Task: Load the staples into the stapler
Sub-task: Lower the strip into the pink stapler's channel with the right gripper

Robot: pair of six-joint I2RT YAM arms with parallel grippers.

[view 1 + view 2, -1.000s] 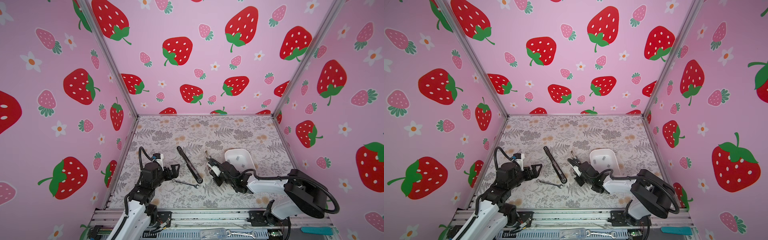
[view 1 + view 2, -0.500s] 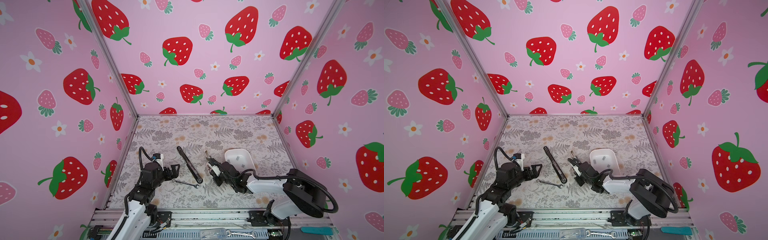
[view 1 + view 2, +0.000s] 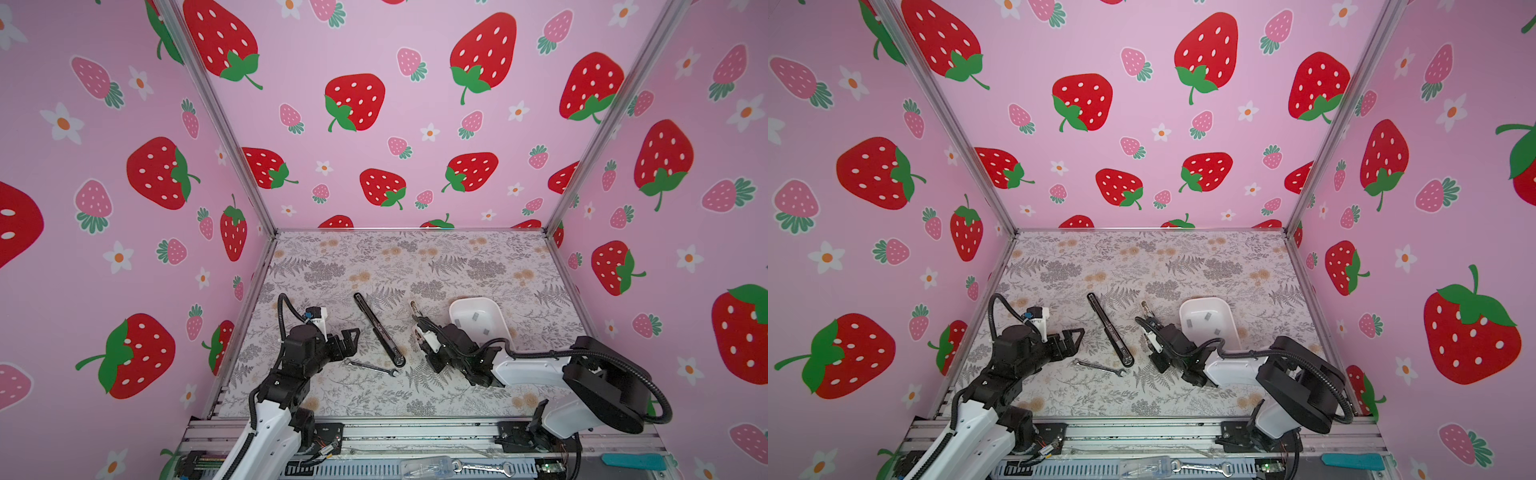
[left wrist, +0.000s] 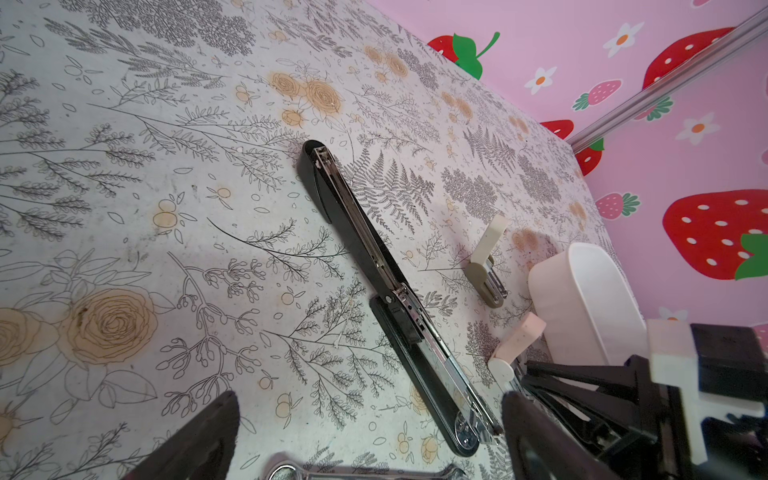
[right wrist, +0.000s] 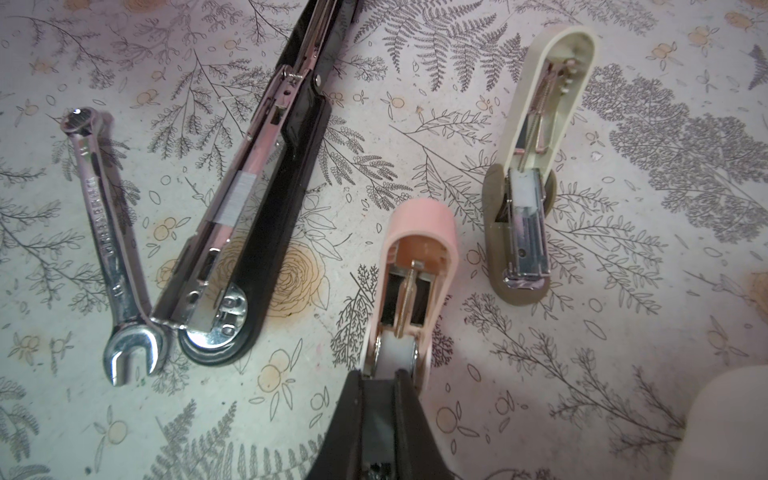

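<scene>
Pink strawberry-print walls [image 3: 291,62], aluminium corner posts [image 3: 220,124]; floral tabletop [image 3: 436,266] bearing stapler [image 3: 378,330].

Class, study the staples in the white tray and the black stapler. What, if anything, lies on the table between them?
Between the staples in the tray and the black stapler lie a small pink stapler and a small beige stapler, both open. The shut right gripper sits at the pink one's end.
</scene>
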